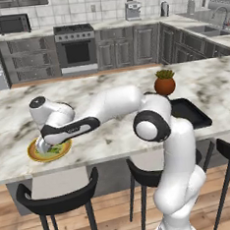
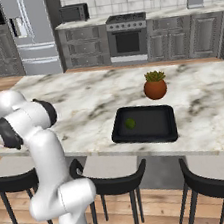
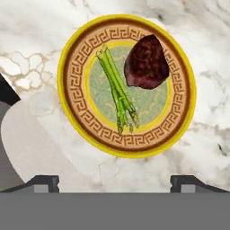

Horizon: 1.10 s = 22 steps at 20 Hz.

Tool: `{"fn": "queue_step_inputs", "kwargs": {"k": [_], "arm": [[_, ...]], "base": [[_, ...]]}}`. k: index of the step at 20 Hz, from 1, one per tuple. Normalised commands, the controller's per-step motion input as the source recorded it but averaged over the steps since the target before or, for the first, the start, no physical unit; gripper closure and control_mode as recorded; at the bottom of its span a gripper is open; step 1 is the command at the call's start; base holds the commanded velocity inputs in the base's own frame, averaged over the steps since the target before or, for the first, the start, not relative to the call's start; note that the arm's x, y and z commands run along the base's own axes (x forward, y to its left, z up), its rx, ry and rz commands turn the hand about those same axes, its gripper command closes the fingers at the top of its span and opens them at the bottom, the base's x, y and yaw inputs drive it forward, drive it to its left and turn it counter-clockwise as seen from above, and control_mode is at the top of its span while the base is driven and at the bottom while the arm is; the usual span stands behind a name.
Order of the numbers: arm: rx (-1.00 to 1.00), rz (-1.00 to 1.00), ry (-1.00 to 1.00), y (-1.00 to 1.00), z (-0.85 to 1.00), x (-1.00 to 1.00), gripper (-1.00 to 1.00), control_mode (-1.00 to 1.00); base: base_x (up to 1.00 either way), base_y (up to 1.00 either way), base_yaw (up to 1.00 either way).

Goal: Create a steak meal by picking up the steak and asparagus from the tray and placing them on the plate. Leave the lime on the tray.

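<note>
In the hand view the plate (image 3: 72, 96), round with a yellow rim, lies straight below my gripper (image 3: 116, 183). The asparagus (image 3: 117, 92) rests across its pale green centre. Beside the stalks sits the steak (image 3: 147, 62), a dark red-brown chunk. My gripper is open, its fingertips (image 3: 46, 182) far apart with nothing between them. From the left base view my hand hovers low over the plate (image 1: 37, 156) near the counter's front left. The black tray (image 2: 154, 126) sits further right on the counter with the lime (image 2: 130, 123) on it.
A terracotta plant pot (image 2: 155, 86) stands just behind the tray (image 1: 193, 114). Black stools (image 1: 55, 198) line the counter's front edge. My own arm stretches across the marble between tray and plate.
</note>
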Motion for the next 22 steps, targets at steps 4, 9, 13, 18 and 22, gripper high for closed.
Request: {"fn": "queue_step_inputs", "kwargs": {"k": [4,9,13,18,22], "arm": [[0.26,-0.13,-0.1,-1.0,0.43,-0.48,-1.0,-1.0],[0.24,-0.02,-0.14,-0.96,0.71,-0.43,-1.0,-1.0],[0.15,0.0,-0.21,-0.75,0.61,-0.52,-1.0,-1.0],[0.12,0.0,-0.23,-0.56,0.77,-0.57,-1.0,-1.0],[0.04,0.0,-0.24,-0.36,0.79,-0.44,-1.0,-1.0]], "base": [[0.0,0.0,0.0],[0.0,0.0,0.0],[0.0,0.0,0.0],[0.0,0.0,0.0],[0.0,0.0,0.0]]}}
